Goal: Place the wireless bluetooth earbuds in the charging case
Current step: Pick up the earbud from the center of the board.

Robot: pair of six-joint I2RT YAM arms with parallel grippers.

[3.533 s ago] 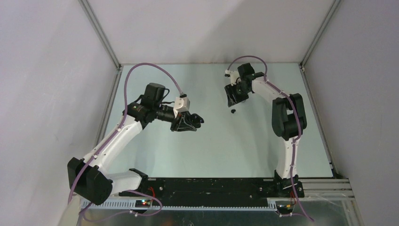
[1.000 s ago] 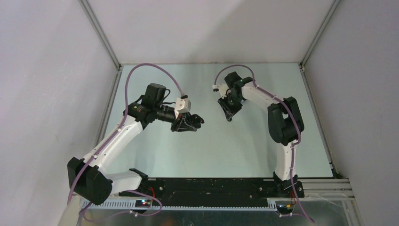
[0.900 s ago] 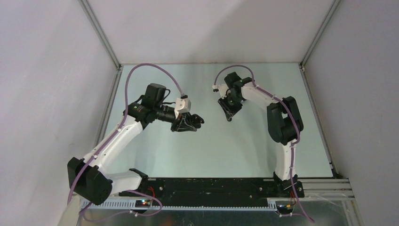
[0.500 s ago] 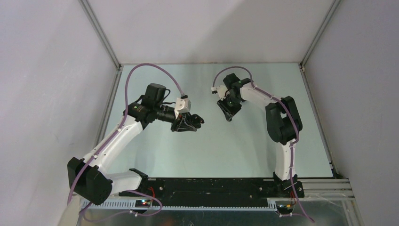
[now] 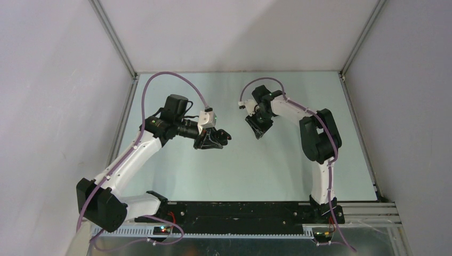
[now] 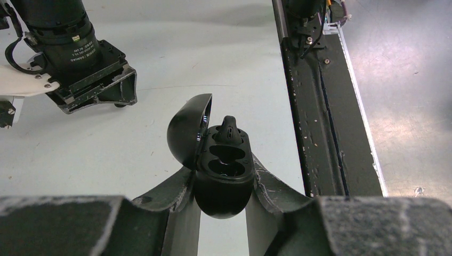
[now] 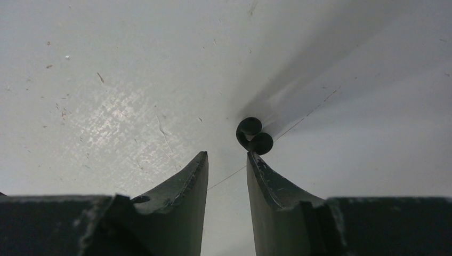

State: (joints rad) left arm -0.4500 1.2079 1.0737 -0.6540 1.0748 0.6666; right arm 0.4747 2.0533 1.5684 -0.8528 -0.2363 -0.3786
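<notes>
Now your left gripper (image 6: 223, 168) is clamped on the open black charging case (image 6: 221, 189), with one earbud (image 6: 229, 128) sitting inside. Your right gripper (image 7: 226, 157) has its fingers a little apart above the table (image 7: 106, 80); the loose black earbud (image 7: 254, 136) lies just past them, nearer the far edge

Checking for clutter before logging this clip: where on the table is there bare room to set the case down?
Bare table runs from the black rail up to the left gripper and right gripper, and along the back wall. Between those two it is tight: the left holds the open case, the right is open by a black earbud.
</notes>
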